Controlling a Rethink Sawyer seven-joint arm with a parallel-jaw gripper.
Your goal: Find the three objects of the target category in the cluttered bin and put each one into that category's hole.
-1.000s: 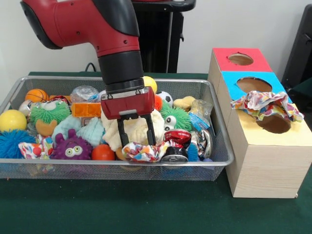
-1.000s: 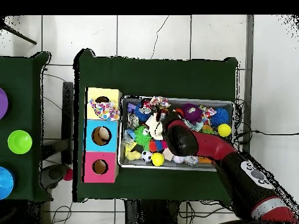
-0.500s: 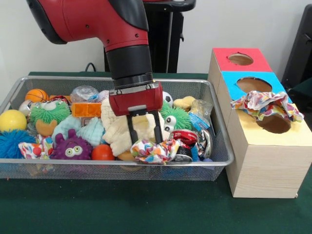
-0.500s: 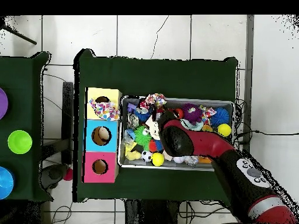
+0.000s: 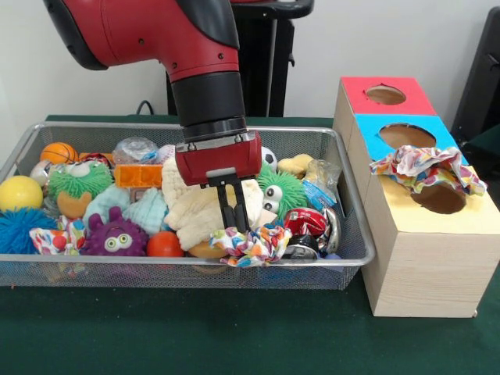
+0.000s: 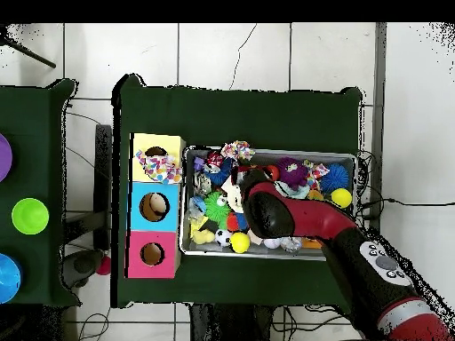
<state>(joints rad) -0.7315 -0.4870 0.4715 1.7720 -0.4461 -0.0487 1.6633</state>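
White tiled floor [image 6: 267, 58] w/ a thin dark cable at 12; green-clothed side table [image 6: 31, 115] at 9; pale wall [image 5: 375, 39] behind.

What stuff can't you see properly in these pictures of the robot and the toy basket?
- Inside the red hole: front view, dark, contents hidden.
- Inside the yellow hole: front view, a colourful cloth drapes over its rim.
- Toys under the claw: overhead view, the arm covers the basket's middle.
- Whether the claw truly pinches the patterned cloth: front view, its tips sink into the folds.
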